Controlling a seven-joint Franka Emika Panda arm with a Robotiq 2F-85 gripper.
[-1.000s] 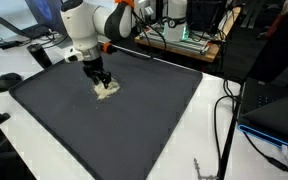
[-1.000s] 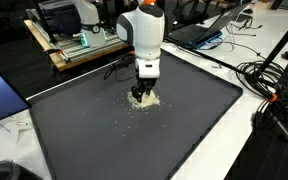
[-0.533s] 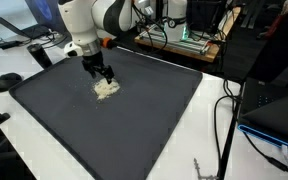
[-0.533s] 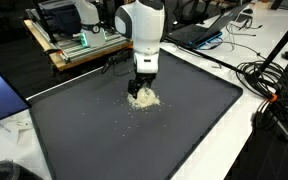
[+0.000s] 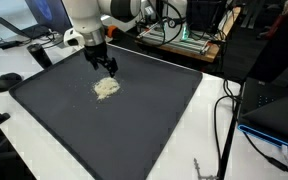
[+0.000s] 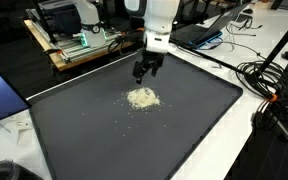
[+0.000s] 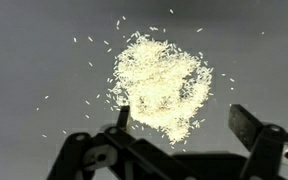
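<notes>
Fingers [image 7: 249,125] spread wide, nothing between them; gripper [image 6: 144,72] hangs above and apart from small heap of pale grains [image 6: 141,97], strays scattered round, on black mat [image 6: 134,145] over white table [image 6: 239,150].

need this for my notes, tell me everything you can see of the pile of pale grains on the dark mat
The pile of grains is a low, roughly round heap of small, cream-white, rice-like pieces, dense in the middle, with loose strays scattered round it. It lies on the dark grey mat. Nothing touches it: the open gripper hangs above, clear of it.
</notes>
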